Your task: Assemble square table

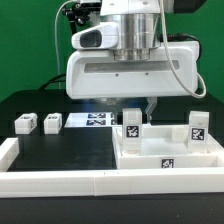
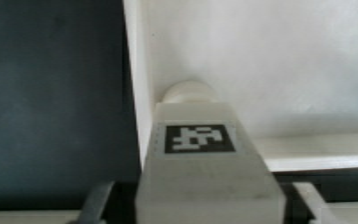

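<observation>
The square table slab (image 1: 140,160) lies at the exterior view's right, its raised rim up. Two white tagged legs stand on it, one at the near-left corner (image 1: 131,125) and one at the right (image 1: 197,127). Two more leg blocks (image 1: 24,123) (image 1: 52,122) lie on the black table at the left. My gripper (image 1: 140,106) hangs right over the near-left leg. In the wrist view that leg (image 2: 199,138) stands between my fingers (image 2: 108,200). My gripper (image 2: 202,205) is closed on it.
The marker board (image 1: 95,120) lies flat behind the slab's left side. A long low white barrier wall (image 1: 60,180) runs along the front and up the left edge. The arm's big white body hides the scene's back middle.
</observation>
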Controlling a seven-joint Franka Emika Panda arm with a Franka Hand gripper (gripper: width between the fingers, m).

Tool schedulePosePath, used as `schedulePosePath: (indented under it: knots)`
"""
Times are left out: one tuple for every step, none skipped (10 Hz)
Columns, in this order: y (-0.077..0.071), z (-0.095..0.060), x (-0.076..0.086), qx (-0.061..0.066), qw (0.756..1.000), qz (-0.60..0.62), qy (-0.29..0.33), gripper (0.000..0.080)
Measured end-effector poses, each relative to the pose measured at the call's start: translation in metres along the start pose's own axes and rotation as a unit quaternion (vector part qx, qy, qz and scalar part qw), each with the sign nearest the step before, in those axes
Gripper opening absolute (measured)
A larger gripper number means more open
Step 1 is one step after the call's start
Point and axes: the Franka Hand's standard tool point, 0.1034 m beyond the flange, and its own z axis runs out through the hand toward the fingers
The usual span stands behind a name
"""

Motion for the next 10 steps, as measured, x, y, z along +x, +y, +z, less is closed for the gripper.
schedulePosePath:
  knots:
    - [0.0000,0.0000,0.0000,0.000,1.000,0.013,0.000,0.0290]
    - [0.0000,0.0000,0.0000,0.000,1.000,0.012,0.000,0.0290]
    - [-0.0002,0.0001,0.0000,0.001,0.999,0.040,0.000,0.0290]
    - [-0.0001,0.0001,0.0000,0.001,0.996,0.086,0.000,0.0290]
    - [0.0000,0.0004,0.0000,0.001,0.991,0.134,0.000,0.0290]
    - [0.0002,0.0010,0.0016,-0.001,0.985,0.173,0.001,0.0290]
    - [0.0003,0.0010,0.0026,-0.003,0.973,0.231,0.002,0.0290]
    - [0.0005,0.0012,0.0028,-0.003,0.962,0.274,0.003,0.0291]
    - [0.0004,0.0012,0.0027,-0.004,0.943,0.332,0.003,0.0291]
    - [0.0005,0.0012,0.0027,-0.004,0.929,0.371,0.003,0.0291]
